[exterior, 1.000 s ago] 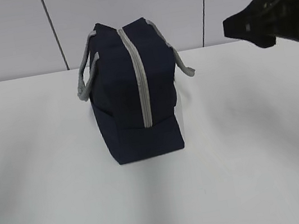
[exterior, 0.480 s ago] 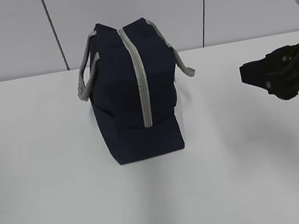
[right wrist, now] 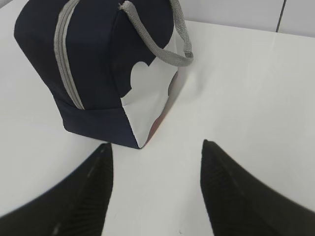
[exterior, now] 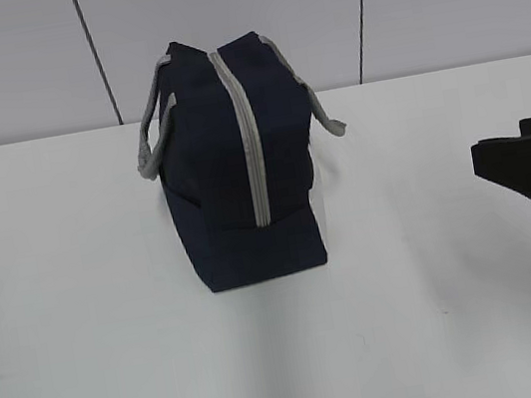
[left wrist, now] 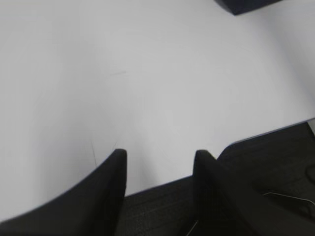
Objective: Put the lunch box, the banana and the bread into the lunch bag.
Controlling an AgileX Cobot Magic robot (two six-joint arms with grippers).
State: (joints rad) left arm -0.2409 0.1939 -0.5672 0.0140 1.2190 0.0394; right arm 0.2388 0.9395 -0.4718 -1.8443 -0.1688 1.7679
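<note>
Hovering parted and empty: right hand [right wrist: 155,147], left hand [left wrist: 158,153].

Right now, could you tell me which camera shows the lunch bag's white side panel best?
The right wrist view: the lunch bag turns its white side panel toward that camera. The exterior view shows mainly the navy end and grey zip, the panel only a sliver. The left wrist view catches just a dark corner.

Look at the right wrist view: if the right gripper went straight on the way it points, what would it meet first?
Probably the lunch bag: the open right gripper points toward its near bottom corner, with only bare table between. Depth is unclear, so it might touch the table first.
</note>
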